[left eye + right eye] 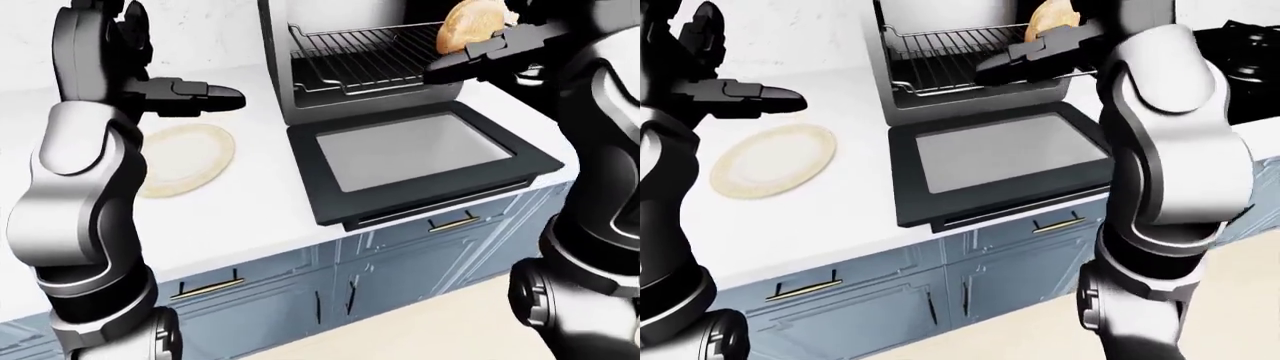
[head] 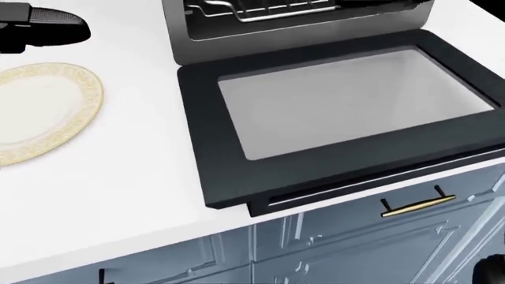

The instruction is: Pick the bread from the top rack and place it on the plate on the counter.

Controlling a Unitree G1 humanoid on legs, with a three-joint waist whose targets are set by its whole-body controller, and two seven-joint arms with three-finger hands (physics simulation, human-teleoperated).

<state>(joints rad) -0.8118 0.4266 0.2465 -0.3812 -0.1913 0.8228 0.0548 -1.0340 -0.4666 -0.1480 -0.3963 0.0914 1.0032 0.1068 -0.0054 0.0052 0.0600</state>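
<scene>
Bread slice (image 1: 470,22) sits upright at the right end of the toaster oven's top rack (image 1: 360,52), w/ right hand (image 1: 480,60) just below it, fingers stretched flat, not clamped. Left hand (image 1: 195,99) hovers open above the gold-rimmed plate (image 1: 190,157), prob. waiting. No labels or writing visible

A white counter (image 2: 134,189) is filling the left of the head view, carrying a gold-rimmed plate (image 2: 43,112) at the left edge. A black fingertip of the left hand (image 2: 43,26) is hovering above the plate. The oven door (image 2: 347,118) is lying open, 1 wire rack (image 2: 260,10) showing above it. Blue cabinets (image 2: 355,248) are running along the bottom.
</scene>
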